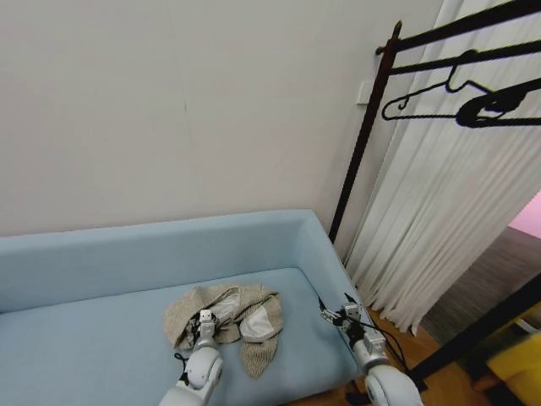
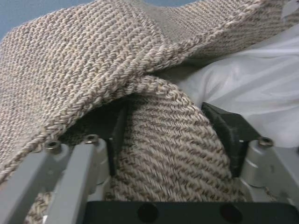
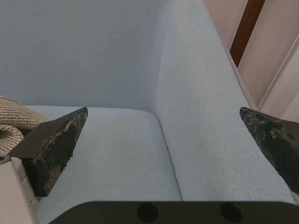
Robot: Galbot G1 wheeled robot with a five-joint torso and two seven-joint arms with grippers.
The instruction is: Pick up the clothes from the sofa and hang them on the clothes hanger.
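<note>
I find no writing, label, brand mark, number or sign that I can read on anything in my three camera views.

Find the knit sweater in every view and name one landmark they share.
Head view: knit sweater crumpled on the seat, left hand on it.
Left wrist view: sweater fold close up, between that hand's closing fingers.
Right wrist view: a bit of it at the edge, beside a finger of the open right hand.
Shared landmark: blue sofa.
</note>
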